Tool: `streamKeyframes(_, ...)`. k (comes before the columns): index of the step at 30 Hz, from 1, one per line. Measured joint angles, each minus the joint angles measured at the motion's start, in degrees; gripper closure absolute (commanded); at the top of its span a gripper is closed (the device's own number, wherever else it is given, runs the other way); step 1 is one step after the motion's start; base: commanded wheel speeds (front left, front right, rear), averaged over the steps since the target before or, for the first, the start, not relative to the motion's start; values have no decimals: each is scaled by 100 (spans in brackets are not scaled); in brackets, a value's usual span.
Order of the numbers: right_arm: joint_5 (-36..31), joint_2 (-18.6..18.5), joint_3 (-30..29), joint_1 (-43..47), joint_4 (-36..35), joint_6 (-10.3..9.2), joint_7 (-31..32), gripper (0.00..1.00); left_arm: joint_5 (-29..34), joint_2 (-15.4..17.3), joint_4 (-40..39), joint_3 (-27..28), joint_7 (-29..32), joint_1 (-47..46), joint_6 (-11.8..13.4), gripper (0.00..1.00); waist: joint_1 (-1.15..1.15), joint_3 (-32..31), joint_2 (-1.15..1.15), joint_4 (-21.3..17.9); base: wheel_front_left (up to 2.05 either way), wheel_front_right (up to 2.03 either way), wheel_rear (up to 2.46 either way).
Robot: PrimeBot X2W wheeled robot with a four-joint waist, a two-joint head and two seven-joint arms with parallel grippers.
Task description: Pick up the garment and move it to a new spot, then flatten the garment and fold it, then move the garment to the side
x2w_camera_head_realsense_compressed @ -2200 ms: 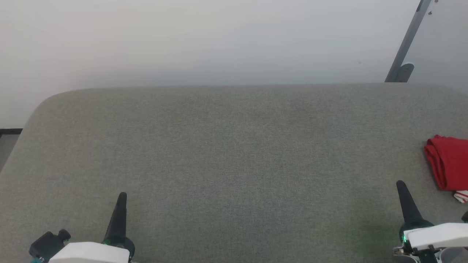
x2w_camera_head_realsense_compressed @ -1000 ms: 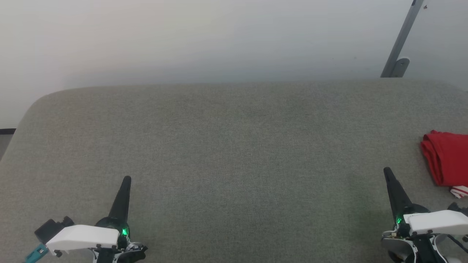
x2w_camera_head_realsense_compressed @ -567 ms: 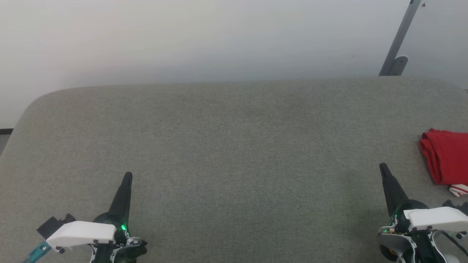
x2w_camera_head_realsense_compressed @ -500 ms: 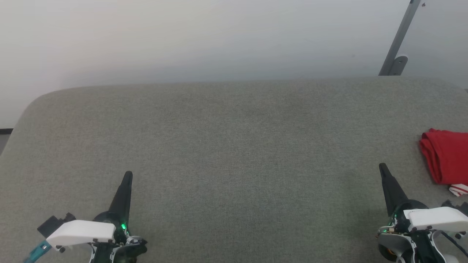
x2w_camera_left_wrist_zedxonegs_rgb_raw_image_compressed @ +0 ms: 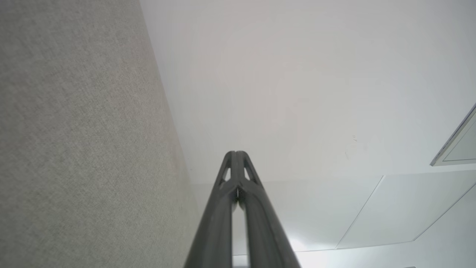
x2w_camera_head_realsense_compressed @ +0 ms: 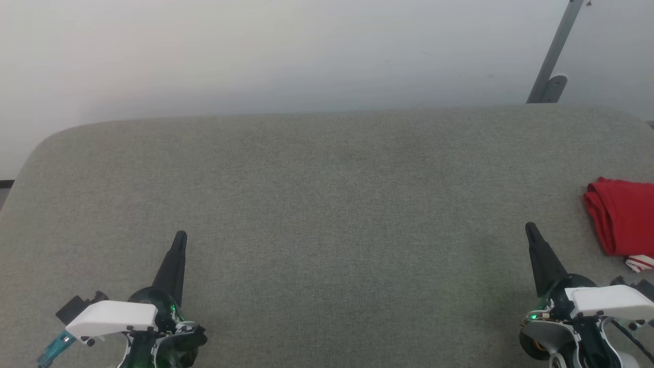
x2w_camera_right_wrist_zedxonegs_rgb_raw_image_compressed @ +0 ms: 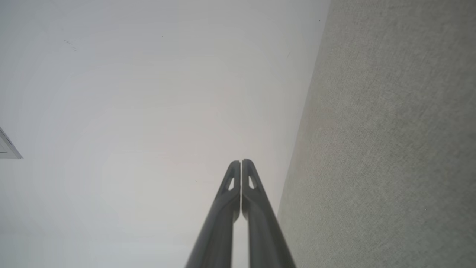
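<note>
The garment [x2w_camera_head_realsense_compressed: 622, 214] lies folded into a small red bundle at the right edge of the grey padded table [x2w_camera_head_realsense_compressed: 327, 204], with a bit of red-and-white striped trim at its near corner. My right gripper [x2w_camera_head_realsense_compressed: 530, 229] stands shut and empty just left of it, apart from the cloth. At the lower left my left gripper [x2w_camera_head_realsense_compressed: 181, 236] is shut too, holding nothing. In the left wrist view my left gripper [x2w_camera_left_wrist_zedxonegs_rgb_raw_image_compressed: 235, 153] has its tips pressed together over the table and wall. In the right wrist view my right gripper [x2w_camera_right_wrist_zedxonegs_rgb_raw_image_compressed: 241, 162] looks the same.
A pale wall rises behind the table. A grey metal post with a bracket [x2w_camera_head_realsense_compressed: 551, 61] leans at the back right. The table's far left corner [x2w_camera_head_realsense_compressed: 46, 143] is rounded, with a strip of floor beyond it.
The head view has tilted slightly, so the table and garment sit higher in the picture. Both grippers have reached a little farther up the view. The garment has not moved on the table.
</note>
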Motion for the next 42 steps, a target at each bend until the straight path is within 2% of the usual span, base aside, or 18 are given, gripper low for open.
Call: streamKeyframes(42, 1, 4, -4, -2, 8, 0, 0, 100, 27, -55, 7, 75, 52, -1, 0, 100, 0, 0, 0, 0, 0, 0, 0)
